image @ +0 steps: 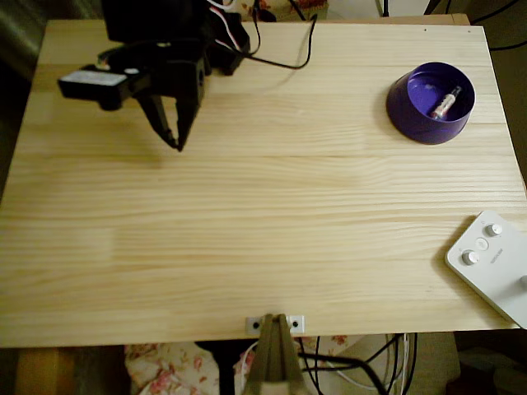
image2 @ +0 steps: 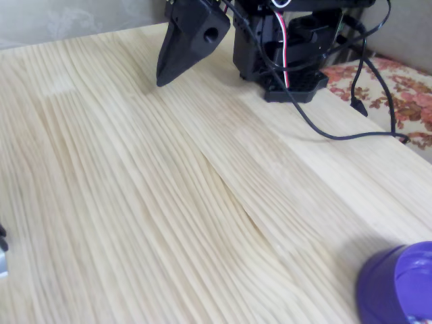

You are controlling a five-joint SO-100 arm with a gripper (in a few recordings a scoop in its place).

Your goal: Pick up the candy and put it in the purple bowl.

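A pale pine table [image: 247,222] carries the purple bowl [image: 431,103] near its far right corner in the overhead view. Well nearer than the bowl, at the right edge, lies what may be a white controller [image: 494,262].

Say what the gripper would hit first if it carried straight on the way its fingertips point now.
Probably the bare wooden table: the gripper points down at it, closed and empty. Its height above the wood is unclear. The candy lies in the purple bowl, well off that line.

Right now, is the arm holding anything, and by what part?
Nothing is held. The gripper has its jaws together and empty, and the candy lies inside the purple bowl.
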